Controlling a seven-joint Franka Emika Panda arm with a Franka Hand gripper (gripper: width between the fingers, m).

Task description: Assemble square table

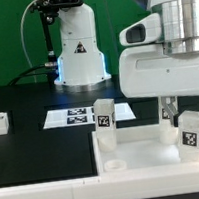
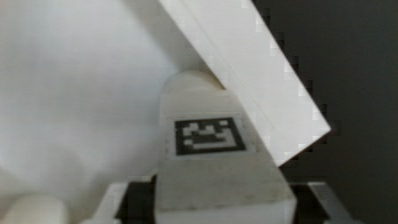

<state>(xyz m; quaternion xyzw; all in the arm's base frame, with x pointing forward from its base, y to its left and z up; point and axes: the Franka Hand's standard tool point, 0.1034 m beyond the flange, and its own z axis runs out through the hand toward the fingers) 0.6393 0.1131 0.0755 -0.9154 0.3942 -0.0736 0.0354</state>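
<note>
The white square tabletop (image 1: 145, 154) lies at the front of the exterior view, rim up. One white tagged leg (image 1: 104, 123) stands upright on its far corner toward the exterior view's left. My gripper (image 1: 187, 117) hangs over the tabletop toward the exterior view's right, around a second tagged leg (image 1: 192, 132). In the wrist view that leg (image 2: 210, 135) fills the gap between the dark pads (image 2: 143, 203), and my gripper (image 2: 221, 202) is shut on it. The tabletop's raised rim (image 2: 249, 70) runs slantwise past the leg's far end.
A third leg (image 1: 0, 123) lies loose on the black table at the exterior view's left. The marker board (image 1: 77, 115) lies in front of the robot's base (image 1: 77, 50). A long white wall (image 1: 43, 188) borders the front edge.
</note>
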